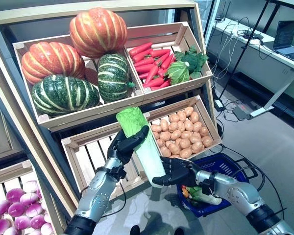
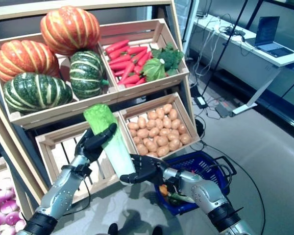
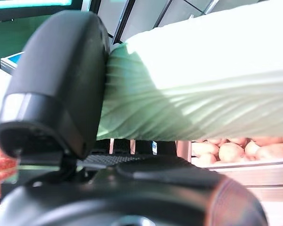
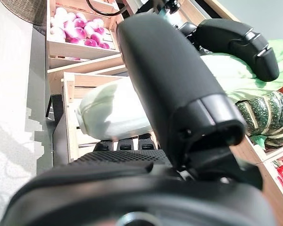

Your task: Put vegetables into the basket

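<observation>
Both hands on the cabbage (image 1: 139,142), mid-frame: left hand (image 1: 123,146) clenched near its leafy top, right hand (image 1: 175,172) open under the white base. Blue basket (image 1: 229,165) lower right, on floor. No legible writing.

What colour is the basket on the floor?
Blue, with dark handles: the basket shows best in the left eye view.

Two silver-grey arms with rounded, dimpled metal shells enter from the lower left and lower right of the frame, each ending in a black wrist collar. The left hand (image 1: 123,145) and right hand (image 1: 176,171) are glossy black, with smooth, blocky segmented fingers.
</observation>
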### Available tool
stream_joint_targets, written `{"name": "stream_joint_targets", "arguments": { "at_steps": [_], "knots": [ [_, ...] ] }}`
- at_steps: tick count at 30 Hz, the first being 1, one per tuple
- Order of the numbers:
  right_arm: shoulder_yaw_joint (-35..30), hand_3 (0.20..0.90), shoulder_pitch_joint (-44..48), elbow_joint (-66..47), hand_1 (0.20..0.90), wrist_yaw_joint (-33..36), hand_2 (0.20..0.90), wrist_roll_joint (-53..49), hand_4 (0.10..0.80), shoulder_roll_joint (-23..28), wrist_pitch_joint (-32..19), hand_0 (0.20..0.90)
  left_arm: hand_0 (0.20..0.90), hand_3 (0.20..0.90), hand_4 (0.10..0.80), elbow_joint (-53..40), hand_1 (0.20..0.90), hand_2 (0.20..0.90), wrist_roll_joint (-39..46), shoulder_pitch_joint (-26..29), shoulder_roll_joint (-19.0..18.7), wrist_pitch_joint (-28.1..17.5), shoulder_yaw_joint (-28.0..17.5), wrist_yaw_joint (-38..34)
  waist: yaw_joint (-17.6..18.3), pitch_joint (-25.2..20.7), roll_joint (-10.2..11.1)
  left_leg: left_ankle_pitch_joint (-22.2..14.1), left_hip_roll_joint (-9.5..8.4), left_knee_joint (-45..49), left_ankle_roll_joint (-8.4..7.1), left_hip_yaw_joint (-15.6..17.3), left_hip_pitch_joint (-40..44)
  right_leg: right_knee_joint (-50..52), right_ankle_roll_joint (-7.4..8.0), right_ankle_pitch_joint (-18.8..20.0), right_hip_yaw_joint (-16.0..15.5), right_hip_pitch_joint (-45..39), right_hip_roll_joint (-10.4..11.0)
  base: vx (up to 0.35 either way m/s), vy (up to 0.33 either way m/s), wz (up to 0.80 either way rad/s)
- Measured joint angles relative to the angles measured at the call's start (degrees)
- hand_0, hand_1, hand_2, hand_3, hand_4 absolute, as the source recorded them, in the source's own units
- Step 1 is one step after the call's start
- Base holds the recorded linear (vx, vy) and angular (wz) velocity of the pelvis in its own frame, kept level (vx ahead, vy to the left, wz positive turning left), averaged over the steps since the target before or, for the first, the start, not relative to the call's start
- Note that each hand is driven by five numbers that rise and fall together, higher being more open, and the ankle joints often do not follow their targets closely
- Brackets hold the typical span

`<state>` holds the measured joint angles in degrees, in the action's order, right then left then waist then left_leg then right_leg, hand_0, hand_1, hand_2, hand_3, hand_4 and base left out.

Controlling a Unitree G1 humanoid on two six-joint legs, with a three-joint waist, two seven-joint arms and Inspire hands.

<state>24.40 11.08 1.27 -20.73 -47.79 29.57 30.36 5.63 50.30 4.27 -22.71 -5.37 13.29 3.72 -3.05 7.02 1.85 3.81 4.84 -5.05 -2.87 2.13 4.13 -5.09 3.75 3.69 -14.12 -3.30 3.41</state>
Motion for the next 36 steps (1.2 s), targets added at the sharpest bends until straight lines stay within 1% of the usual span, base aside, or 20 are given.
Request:
{"name": "stream_joint_targets", "arguments": {
  "at_steps": [6, 17, 18, 19, 22, 25, 27, 30, 33, 35, 36],
  "knots": [
    [0.6, 0.300, 0.0, 1.4, 0.300, 1.8, 0.300, 0.0, 0.400, 0.0, 0.0, 0.300, 0.300, 0.300, 0.400, 0.0, 0.300, 0.300, 0.3, -0.5, 0.0, 0.0, 1.0, 0.7, -0.2, -0.5, -0.3, 0.0, 0.00, 0.0, 0.00, 0.0, -0.1, 0.0, 0.00, 0.0, 0.0, 0.0, 0.0, 0.000, 0.000, 0.00],
    [1.2, 0.300, 0.0, 1.4, 0.300, 1.9, 0.300, 0.0, 0.400, 0.3, 0.5, 0.300, 0.300, 0.300, 0.400, 0.0, 0.300, 0.300, 2.3, -1.6, 0.0, 0.0, 0.9, 0.5, -0.3, -0.7, -0.3, 0.0, 0.00, 0.0, 0.00, 0.0, 0.0, 0.0, 0.01, 0.0, 0.0, 0.0, 0.0, 0.000, 0.000, 0.00],
    [1.2, 0.300, 0.0, 1.4, 0.300, 1.9, 0.300, 0.0, 0.400, 0.3, 0.5, 0.300, 0.462, 0.462, 0.508, 0.0, 0.462, 0.462, 2.3, -1.6, 0.0, 0.0, 0.9, 0.5, -0.3, -0.7, -0.3, 0.0, 0.01, 0.0, 0.00, 0.0, 0.0, 0.0, 0.01, 0.0, 0.0, 0.0, 0.0, 0.000, 0.000, 0.00],
    [1.2, 0.300, 0.0, 1.4, 0.300, 1.9, 0.300, 0.0, 0.400, 0.3, 0.5, 0.300, 0.900, 0.900, 0.800, 0.0, 0.900, 0.900, 2.3, -1.6, 0.0, 0.0, 0.9, 0.5, -0.3, -0.8, -0.3, 0.0, 0.01, 0.0, 0.00, 0.0, 0.0, 0.0, 0.01, 0.0, 0.0, 0.0, 0.0, 0.000, 0.000, 0.00],
    [1.1, 0.300, -0.1, 1.4, 0.300, 2.3, 0.300, -0.3, 0.400, 0.3, 0.5, 0.300, 0.900, 0.900, 0.800, 0.0, 0.900, 0.900, 2.3, -1.6, 0.0, 0.0, 1.0, 0.5, -0.3, -0.8, -0.2, 0.0, 0.01, 0.0, 0.00, 0.0, -0.1, 0.0, 0.01, 0.0, 0.0, 0.0, 0.0, 0.022, -0.009, 0.00],
    [1.2, 0.300, -0.6, 1.5, 0.300, 3.3, 0.300, -2.8, 0.400, 0.2, 0.4, 0.300, 0.900, 0.900, 0.800, 0.0, 0.900, 0.900, 3.6, -1.6, 0.1, 0.0, 1.0, 0.5, -0.2, -0.8, -0.2, 0.0, 0.01, 0.0, 0.01, 0.0, -0.1, 0.0, 0.01, 0.0, 0.0, 0.1, 0.0, 0.034, -0.006, 0.00],
    [1.0, 0.300, -1.3, 1.4, 0.300, 4.2, 0.300, -6.4, 0.400, 0.2, 0.2, 0.300, 0.900, 0.900, 0.800, 0.0, 0.900, 0.900, 4.0, -1.7, 0.2, 0.1, 1.0, 0.8, -0.2, -0.8, -0.2, 0.0, 0.01, 0.0, 0.01, 0.0, -0.2, 0.0, 0.01, 0.0, 0.0, 0.2, 0.0, 0.015, 0.002, 0.00],
    [0.3, 0.300, -4.1, 1.0, 0.300, 4.9, 0.300, -9.3, 0.400, -1.0, -1.3, 0.300, 0.900, 0.900, 0.800, -0.3, 0.900, 0.900, 4.7, -1.7, 0.4, 0.2, 1.0, 2.0, 0.0, -0.8, -0.2, 0.0, 0.00, 0.0, 0.06, 0.1, -0.3, 0.0, 0.02, 0.0, 0.2, 0.3, 0.0, 0.010, 0.002, 0.00],
    [0.1, 0.300, -6.4, 0.5, 0.300, 5.0, 0.300, -10.6, 0.400, -1.2, -4.1, 0.300, 0.900, 0.900, 0.800, -0.8, 0.900, 0.900, 6.3, -1.8, 0.6, 1.3, 0.9, 2.6, 0.3, -0.8, -0.2, 0.0, 0.00, 0.0, 0.08, 0.3, -0.7, 0.0, 0.02, 0.0, 0.5, 0.8, 0.0, 0.013, 0.000, -0.05],
    [-0.4, 0.300, -7.9, 0.6, 0.300, 5.1, 0.300, -13.0, 0.400, -1.6, -5.5, 0.300, 0.900, 0.900, 0.800, -0.9, 0.900, 0.900, 6.5, -1.7, 1.5, 1.4, 0.9, 3.3, 0.6, -0.8, -0.2, -0.1, 0.03, 0.0, 0.18, 0.6, -0.6, 0.0, 0.03, 0.0, 0.7, 0.9, 0.0, 0.027, -0.003, -0.06],
    [-1.3, 0.300, -8.9, 0.6, 0.300, 5.1, 0.300, -14.6, 0.400, -2.8, -6.0, 0.300, 0.900, 0.900, 0.800, -1.1, 0.900, 0.900, 6.9, -1.7, 2.1, 1.4, 0.9, 3.9, 0.6, -0.7, -0.2, -0.2, 0.05, 0.0, 0.20, 0.7, -0.6, 0.0, 0.04, 0.0, 0.8, 0.9, 0.0, 0.034, -0.001, -0.06]
  ]
}}
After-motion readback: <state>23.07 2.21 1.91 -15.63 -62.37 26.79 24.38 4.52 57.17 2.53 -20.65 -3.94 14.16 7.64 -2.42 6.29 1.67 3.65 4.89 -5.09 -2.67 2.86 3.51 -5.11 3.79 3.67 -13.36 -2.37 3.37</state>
